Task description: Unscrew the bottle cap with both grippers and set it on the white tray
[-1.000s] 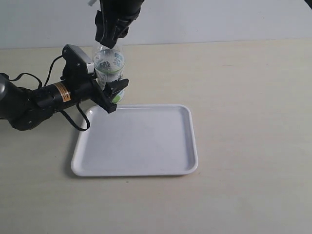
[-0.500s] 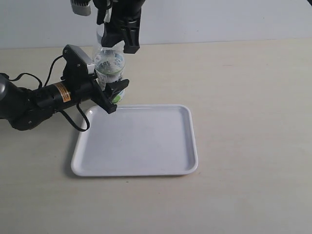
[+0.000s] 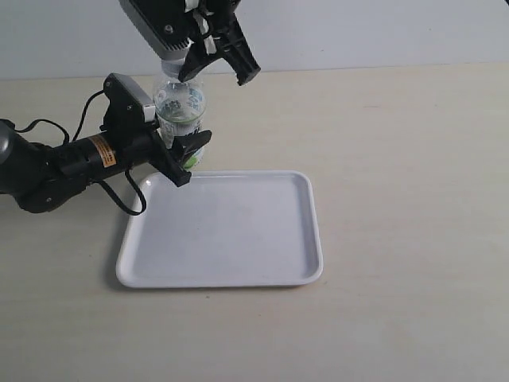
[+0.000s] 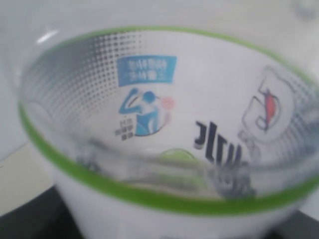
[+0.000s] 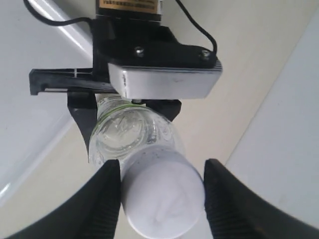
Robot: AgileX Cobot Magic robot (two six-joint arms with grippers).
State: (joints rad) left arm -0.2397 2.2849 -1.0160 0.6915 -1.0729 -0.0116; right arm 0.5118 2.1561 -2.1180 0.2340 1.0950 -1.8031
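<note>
Plastic, all of it, so light: the white tray [image 3: 238, 263] lies flat; just beyond its corner stands the bottle [image 3: 180, 107], thin-walled and crushable, clamped round its label by the left gripper [image 3: 183, 139]. The bottle cap [image 5: 162, 191] (small, stiff, ribbed, best taken by its sides) is pinched on both flanks by the right gripper [image 5: 163, 199].

Table [image 3: 413, 239]: pale beige top, matte and smooth, fills most of the exterior view. Wall [image 3: 382, 32]: plain grey-white, rises just behind the table's far edge. Light even; shadows on the table soft, faint.
</note>
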